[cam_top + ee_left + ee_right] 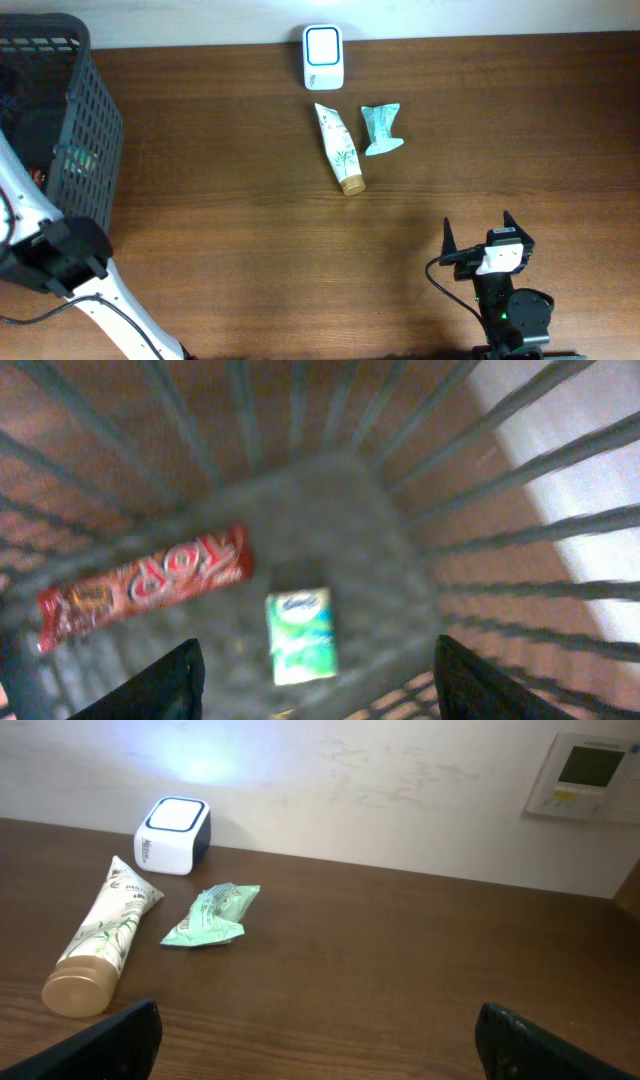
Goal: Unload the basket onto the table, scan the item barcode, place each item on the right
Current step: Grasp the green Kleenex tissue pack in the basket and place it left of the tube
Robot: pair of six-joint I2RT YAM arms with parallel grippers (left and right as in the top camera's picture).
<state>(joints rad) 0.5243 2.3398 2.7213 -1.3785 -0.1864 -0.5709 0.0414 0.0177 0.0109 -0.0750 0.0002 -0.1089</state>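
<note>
A white barcode scanner (323, 57) with a blue-lit window stands at the table's far edge, also in the right wrist view (172, 835). Just in front of it lie a cream tube (340, 148) with a gold cap and a crumpled green packet (381, 129). My left gripper (318, 643) hangs open above the dark mesh basket (95, 130), above a small green-and-white box (300, 635) and a red snack bar (145, 585) on the basket floor. It holds nothing. My right gripper (477, 220) stands open and empty near the front right, well short of the tube (100, 935) and packet (212, 914).
The basket's grey walls (480, 490) stand below my left gripper. My left arm (60, 255) reaches up from the front left corner. A white wall panel (588, 775) hangs behind the table at the right.
</note>
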